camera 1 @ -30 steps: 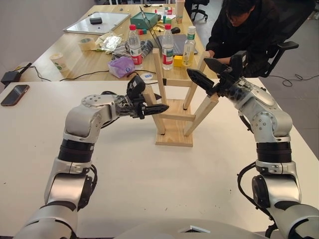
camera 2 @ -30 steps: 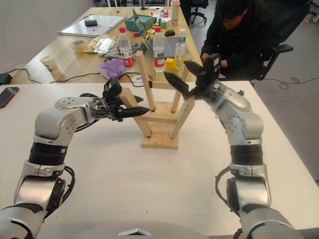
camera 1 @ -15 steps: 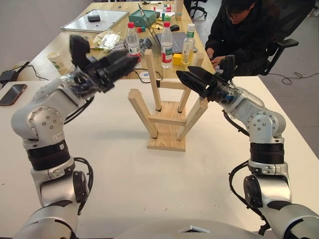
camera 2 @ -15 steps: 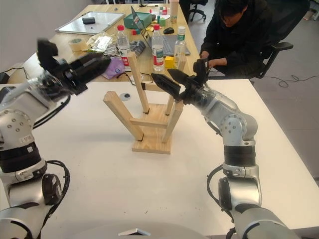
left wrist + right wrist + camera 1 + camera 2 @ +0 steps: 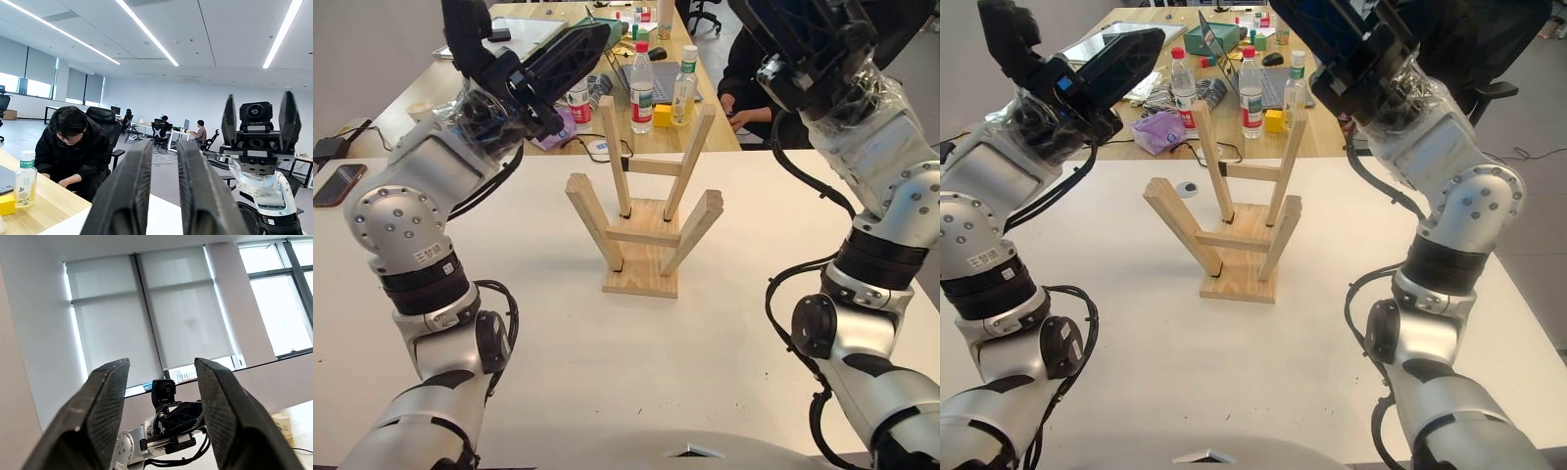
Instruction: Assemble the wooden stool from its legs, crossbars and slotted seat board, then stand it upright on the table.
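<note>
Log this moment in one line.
stool: assembled, inverted on table | left hand: aloft, narrowly open, empty | right hand: aloft, open, empty

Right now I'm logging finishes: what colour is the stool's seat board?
Pale natural wood; the seat board shows best in the left eye view.

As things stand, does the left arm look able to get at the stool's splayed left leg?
Probably yes. The left gripper hangs high over the table, jaws empty, and the left leg juts toward that side with nothing between them. It would have to come down first.
</note>
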